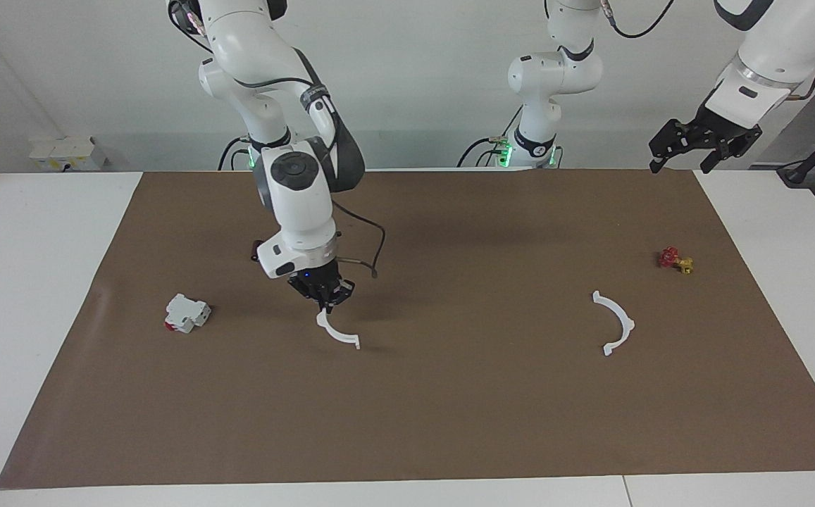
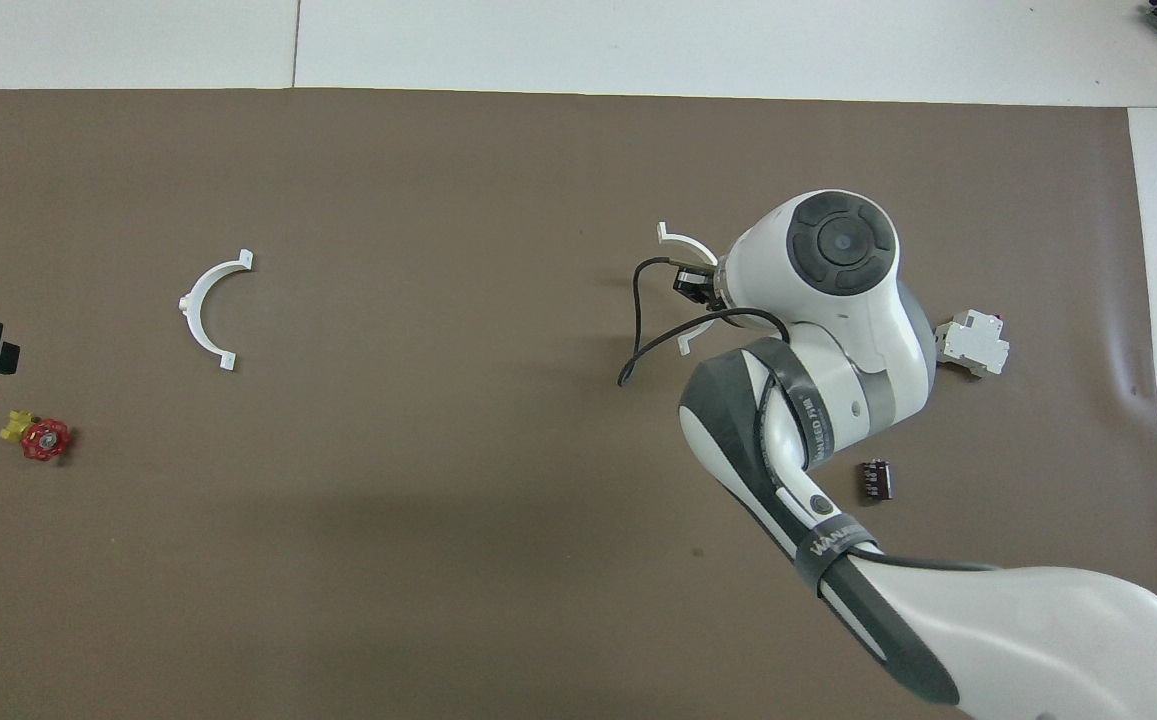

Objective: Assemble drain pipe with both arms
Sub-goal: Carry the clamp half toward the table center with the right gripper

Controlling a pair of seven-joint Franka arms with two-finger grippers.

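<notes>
Carrying one half-ring point(image 1: 337, 332) near its middle over the mat point(image 1: 421, 422), the right gripper point(image 1: 325, 304) has its jaws clamped shut on it, though it could swivel or slip out. The other half-ring point(image 1: 614, 323) lies toward the left arm's end; the left gripper point(image 1: 696, 148) waits above, jaws spread, so mating could miss.

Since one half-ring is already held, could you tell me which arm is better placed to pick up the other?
Probably the left: its hand is open and empty at the end where the free half-ring lies; the right hand is shut on its half-ring.
</notes>
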